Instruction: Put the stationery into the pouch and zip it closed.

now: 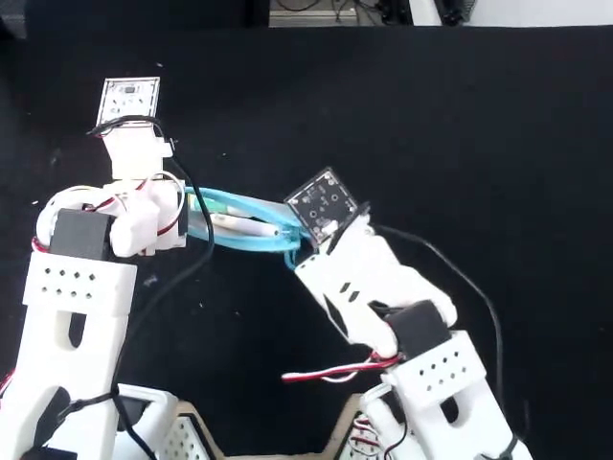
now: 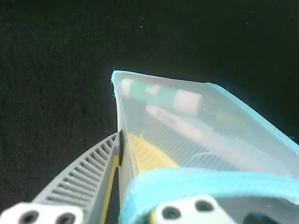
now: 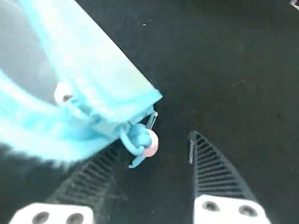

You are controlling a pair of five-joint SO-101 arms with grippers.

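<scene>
A light-blue translucent pouch (image 1: pixel 239 225) spans between the two arms over the black table. My left gripper (image 1: pixel 187 218) is shut on the pouch's (image 2: pixel 196 135) left end, with one ribbed grey finger (image 2: pixel 88 172) pressed against its mesh wall. Inside lie white pens (image 2: pixel 182 126), a green-and-white item (image 2: pixel 154 91) and something yellow (image 2: pixel 147 156). My right gripper (image 1: pixel 295 254) is at the pouch's other end. There my right gripper (image 3: pixel 154 142) stands open, and the zipper pull (image 3: pixel 140 142), a blue loop with a pink bead, hangs from the pouch corner (image 3: pixel 117 102) between its fingers.
Black cloth (image 1: pixel 460 144) covers the table around the arms. The table's far edge (image 1: pixel 383 24) runs along the back, with cables behind it. The arms' white bases (image 1: pixel 192 431) stand at the front edge.
</scene>
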